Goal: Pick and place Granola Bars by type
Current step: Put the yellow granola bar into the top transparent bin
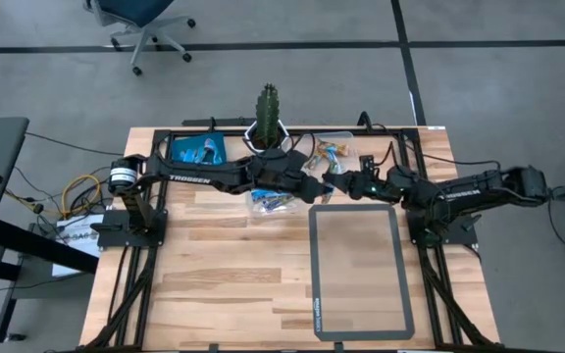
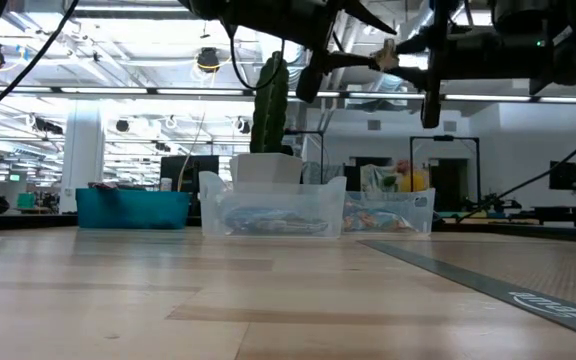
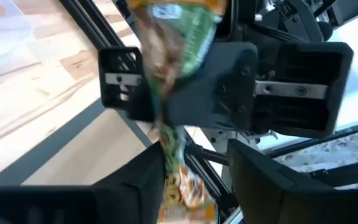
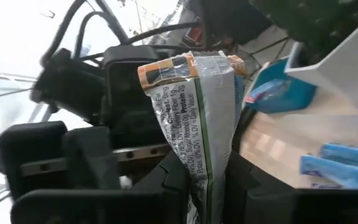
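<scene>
While both arms meet in mid-air above the table's far middle, one granola bar sits between the two grippers. Wrapper is green and orange with a grey-white printed back; in the left wrist view the bar is blurred, its length running from the facing gripper down into this arm's own fingers. Right gripper pinches the bar's lower part, fingers pressed to both sides of the wrapper. Left gripper also has the bar's end between its fingers, which stand either side of it; I cannot tell if they press on it. High view: left gripper and right gripper are nearly touching, just in front of the potted plant. Low view: the bar is held well above the tabletop.

Other bars lie in a clear container on the wooden table, under the left arm. A second clear container with mixed wrapped bars sits at the far edge, right of the plant. Blue tray left of the plant holds light blue bars. Grey-framed mat lies on the table's right half, near side, nothing on it.
</scene>
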### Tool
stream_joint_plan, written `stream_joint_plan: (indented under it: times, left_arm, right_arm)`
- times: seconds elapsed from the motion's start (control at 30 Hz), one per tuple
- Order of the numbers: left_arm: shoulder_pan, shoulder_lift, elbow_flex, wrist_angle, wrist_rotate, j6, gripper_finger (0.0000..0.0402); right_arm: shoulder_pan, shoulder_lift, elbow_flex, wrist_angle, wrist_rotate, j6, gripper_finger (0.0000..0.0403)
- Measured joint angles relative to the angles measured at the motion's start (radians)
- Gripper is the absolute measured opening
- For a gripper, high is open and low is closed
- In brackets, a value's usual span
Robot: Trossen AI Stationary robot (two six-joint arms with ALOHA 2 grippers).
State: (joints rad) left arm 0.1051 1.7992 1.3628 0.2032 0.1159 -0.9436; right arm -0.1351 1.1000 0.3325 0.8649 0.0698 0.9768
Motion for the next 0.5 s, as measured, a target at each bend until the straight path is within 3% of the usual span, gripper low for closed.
stream_joint_plan:
  times: [0.2,0.5]
  left_arm:
    - [0.002,0.001,0.0,-0.006,0.086,0.0,0.0197]
    - [-0.01,0.001,0.0,-0.048,0.174,-0.001,0.0206]
  right_arm:
    - [-0.083,-0.001,0.0,-0.052,0.0,-0.039,0.0043]
    - [-0.29,0.0,0.0,-0.121,0.011,-0.061,0.0043]
